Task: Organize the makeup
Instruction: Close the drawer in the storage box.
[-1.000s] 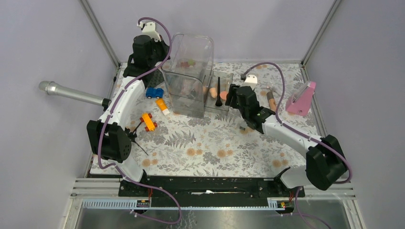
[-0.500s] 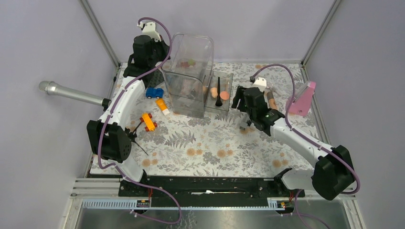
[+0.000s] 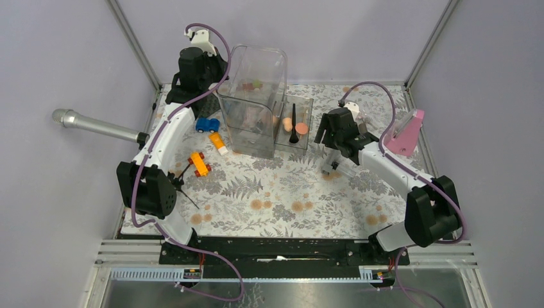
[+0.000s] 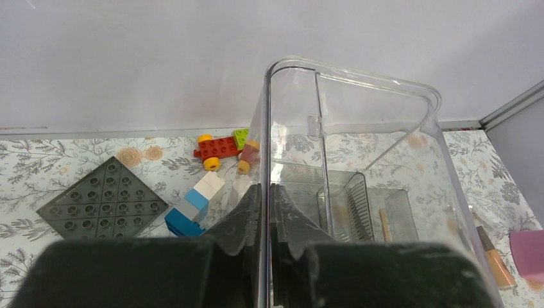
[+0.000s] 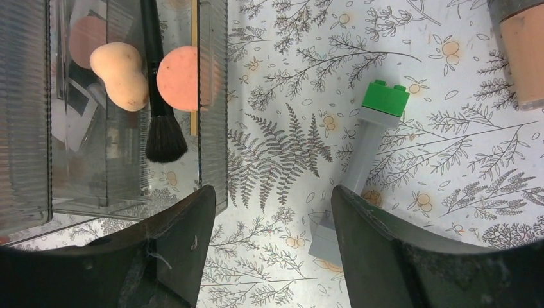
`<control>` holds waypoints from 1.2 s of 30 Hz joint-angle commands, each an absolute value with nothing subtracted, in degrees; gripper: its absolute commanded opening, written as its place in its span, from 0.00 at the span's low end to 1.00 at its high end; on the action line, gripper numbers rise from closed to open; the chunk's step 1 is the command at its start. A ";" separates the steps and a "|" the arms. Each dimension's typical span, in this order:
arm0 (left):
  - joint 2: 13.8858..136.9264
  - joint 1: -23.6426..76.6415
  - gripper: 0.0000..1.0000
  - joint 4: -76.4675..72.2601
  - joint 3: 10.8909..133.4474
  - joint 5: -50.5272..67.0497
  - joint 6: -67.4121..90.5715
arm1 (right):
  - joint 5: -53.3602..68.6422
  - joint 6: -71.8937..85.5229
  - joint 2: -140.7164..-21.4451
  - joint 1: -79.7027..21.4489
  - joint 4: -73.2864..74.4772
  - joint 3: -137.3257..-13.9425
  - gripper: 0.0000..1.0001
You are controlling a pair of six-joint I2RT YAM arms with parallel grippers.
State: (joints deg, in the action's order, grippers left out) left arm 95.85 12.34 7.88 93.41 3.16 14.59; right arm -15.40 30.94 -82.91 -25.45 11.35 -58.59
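Observation:
My left gripper (image 4: 264, 189) is shut on the wall of the tall clear bin (image 4: 359, 122), which stands at the back of the table (image 3: 253, 90). A low clear organizer (image 3: 296, 125) beside the bin holds a black brush (image 5: 160, 109), a coral disc (image 5: 183, 78) and a beige sponge (image 5: 119, 76). My right gripper (image 5: 272, 218) hangs open over bare cloth just right of the organizer (image 5: 215, 128), with nothing between its fingers. The grey tube with the green cap (image 5: 365, 154) lies flat by its right finger (image 5: 385, 244). In the top view the tube (image 3: 333, 168) sits below the right gripper (image 3: 324, 135).
A tan bottle (image 5: 523, 51) lies to the right, and a pink object (image 3: 405, 133) leans at the right edge. The silver microphone (image 3: 96, 126), blue car (image 3: 206, 124), orange car (image 3: 199, 164) and an orange block (image 3: 219, 142) are on the left. Left of the bin lies a grey baseplate, and behind the bin lie toy bricks (image 4: 221, 149).
My right gripper has drawn back from the organizer to the right and its jaws have spread wider. The left arm and the bin have not moved.

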 commanded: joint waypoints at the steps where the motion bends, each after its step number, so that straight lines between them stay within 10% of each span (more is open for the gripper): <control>1: 98.88 14.06 0.07 18.02 92.24 6.37 14.75 | -15.77 31.86 -82.97 -25.49 10.52 -59.47 0.74; 36: 99.69 13.37 0.07 18.19 92.55 6.63 14.94 | -19.42 28.16 -104.49 -20.93 20.97 -79.64 0.76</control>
